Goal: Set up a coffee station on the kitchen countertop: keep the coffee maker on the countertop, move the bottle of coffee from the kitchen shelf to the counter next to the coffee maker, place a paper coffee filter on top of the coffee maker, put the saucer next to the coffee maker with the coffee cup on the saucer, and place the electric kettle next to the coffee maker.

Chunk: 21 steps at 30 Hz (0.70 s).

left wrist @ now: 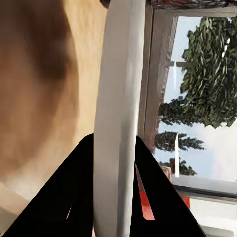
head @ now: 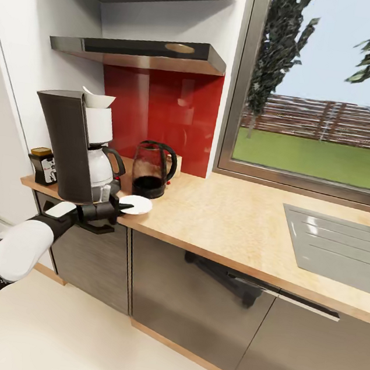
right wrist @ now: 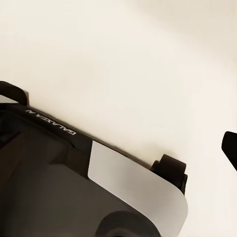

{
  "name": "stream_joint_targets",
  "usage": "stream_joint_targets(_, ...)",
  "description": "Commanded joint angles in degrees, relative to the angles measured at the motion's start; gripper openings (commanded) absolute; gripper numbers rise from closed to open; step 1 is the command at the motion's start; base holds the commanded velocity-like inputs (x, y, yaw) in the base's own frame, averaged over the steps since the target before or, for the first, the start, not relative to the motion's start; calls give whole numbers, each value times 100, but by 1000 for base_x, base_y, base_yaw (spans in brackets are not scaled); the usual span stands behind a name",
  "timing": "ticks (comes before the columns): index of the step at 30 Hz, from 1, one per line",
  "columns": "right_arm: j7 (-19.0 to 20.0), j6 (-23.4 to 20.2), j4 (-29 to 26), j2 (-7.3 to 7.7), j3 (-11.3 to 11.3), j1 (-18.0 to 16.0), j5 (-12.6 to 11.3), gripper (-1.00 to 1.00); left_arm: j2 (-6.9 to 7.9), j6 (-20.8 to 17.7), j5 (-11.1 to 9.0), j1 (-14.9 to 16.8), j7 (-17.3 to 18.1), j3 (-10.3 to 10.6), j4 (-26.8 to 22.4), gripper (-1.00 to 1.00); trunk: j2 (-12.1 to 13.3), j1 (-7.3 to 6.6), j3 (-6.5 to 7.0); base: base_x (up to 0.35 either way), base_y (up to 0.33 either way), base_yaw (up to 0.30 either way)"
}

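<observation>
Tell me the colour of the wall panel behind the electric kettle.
Glossy red, clearest in the head view, behind the electric kettle.

The tabletop (head: 232, 227) is light wood-grain; the coffee maker (head: 67, 145) dark grey with white parts; the saucer (head: 137, 205) white; the backsplash (head: 159, 116) glossy red.

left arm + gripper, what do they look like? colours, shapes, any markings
Head view: the left arm has rounded glossy white shells with black joints, narrowing to a black wrist and a black left gripper. The left wrist view shows its fingers as flat black wedges, one with the red backsplash showing through a narrow slot. The right wrist view shows a black robot body part with a white panel and white "GALAXEA" lettering.
</observation>
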State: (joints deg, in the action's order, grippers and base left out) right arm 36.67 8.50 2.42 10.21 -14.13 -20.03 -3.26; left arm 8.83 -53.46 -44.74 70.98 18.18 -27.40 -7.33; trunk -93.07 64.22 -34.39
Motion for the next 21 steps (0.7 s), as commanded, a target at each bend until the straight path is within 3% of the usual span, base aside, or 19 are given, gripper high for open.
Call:
stream_joint_targets(1,16,47,22,-1,-46,-10,-34,100,-1,-18,53,4,6,-31,-97,-100,-3,0,-6,0,0,0)
stream_joint_targets(6,10,47,26,-1,-47,-10,-34,100,-3,-30,53,4,-288,-78,-341,-100,-3,0,-6,0,0,0)
stream_joint_targets(8,8,47,26,-1,-47,-10,-34,100,-4,-32,53,4,-441,-258,-383,-100,-3,0,-6,0,0,0)
stream_joint_targets(13,7,47,24,-1,-48,-10,-34,100,-3,-33,53,4,-518,-421,-456,-100,-3,0,-6,0,0,0)
stream_joint_targets(21,7,47,23,-1,-49,-10,-34,100,-4,-33,53,4,-525,-471,-462,-100,-3,0,-6,0,0,0)
